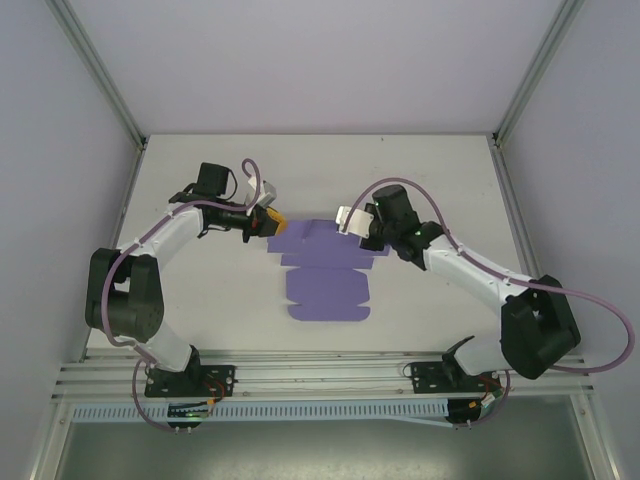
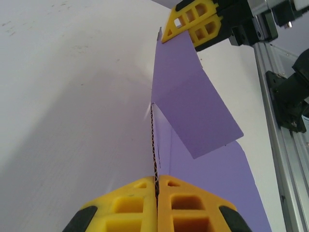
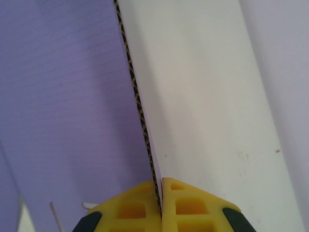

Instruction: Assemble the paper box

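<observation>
White tabletop (image 1: 200,170), one task item on it. The paper box (image 1: 328,290) is a lavender die-cut sheet lying mid-tabletop between the two arms, nearer the arm bases than the far edge. Top view: the near panels lie flat and unfolded, with the outline and notches all visible. No walls standing, no tabs tucked, nothing box-shaped.

Both arms reach inward to the sheet's far strip, one at each end. The left end effector (image 1: 272,220) sits at the far-left end and the right end effector (image 1: 350,222) at the far-right end.

Left wrist view: the yellow fingers are pressed together on the sheet's thin corrugated edge, so it is clamped on the paper box. Ahead of them a flap (image 2: 198,116) is tilted up off the tabletop, creased partway. The right end effector shows at the far end of that same strip, touching its top corner.

Right wrist view: the right fingers are likewise closed tight on the fluted edge, with purple board to one side and bare tabletop to the other. It holds the paper box too.

Judgement: very early. Only the first fold of the far strip is started, gripped at both ends. Left to do: finish that crease, raise the side walls, tuck the tabs, close up. Most of the job remains.
</observation>
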### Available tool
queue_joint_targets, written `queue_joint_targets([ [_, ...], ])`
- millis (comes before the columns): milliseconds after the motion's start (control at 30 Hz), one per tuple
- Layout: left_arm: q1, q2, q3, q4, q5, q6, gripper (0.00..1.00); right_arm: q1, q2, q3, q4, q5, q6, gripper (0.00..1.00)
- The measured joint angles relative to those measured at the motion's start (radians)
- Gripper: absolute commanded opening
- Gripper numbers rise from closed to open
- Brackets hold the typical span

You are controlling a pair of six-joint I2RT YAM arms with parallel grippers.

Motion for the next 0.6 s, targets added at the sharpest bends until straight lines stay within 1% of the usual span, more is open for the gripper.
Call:
queue_joint_targets([
  [33,0.0,0.0,-0.004,0.023,-0.007,-0.026,0.46,0.01,0.0,-0.021,0.043,0.029,-0.003,0.0],
  [67,0.0,-0.001,-0.008,0.047,-0.016,-0.054,0.63,0.023,0.0,-0.046,0.089,0.066,-0.008,0.0],
  [100,0.0,-0.004,-0.016,0.075,-0.031,-0.092,0.97,0.035,0.001,-0.072,0.134,0.109,-0.014,0.0],
  [233,0.0,-0.045,-0.097,0.219,-0.14,-0.292,0.99,0.082,0.015,-0.17,0.36,0.303,-0.049,0.0],
  [300,0.0,-0.072,-0.157,0.289,-0.191,-0.392,0.99,0.095,0.021,-0.212,0.462,0.37,-0.068,0.0],
  [367,0.0,-0.093,-0.225,0.37,-0.217,-0.494,0.98,0.103,0.021,-0.242,0.526,0.42,-0.074,0.0],
  [433,0.0,-0.095,-0.287,0.45,-0.216,-0.584,0.98,0.106,0.021,-0.249,0.542,0.434,-0.07,0.0],
  [500,0.0,-0.075,-0.324,0.513,-0.203,-0.648,0.95,0.106,0.014,-0.251,0.542,0.426,-0.056,0.0],
  [567,0.0,-0.039,-0.334,0.562,-0.191,-0.69,0.92,0.105,-0.002,-0.253,0.53,0.406,-0.036,0.0],
  [600,0.0,-0.015,-0.334,0.591,-0.183,-0.712,0.9,0.105,-0.014,-0.252,0.52,0.391,-0.023,0.0],
])
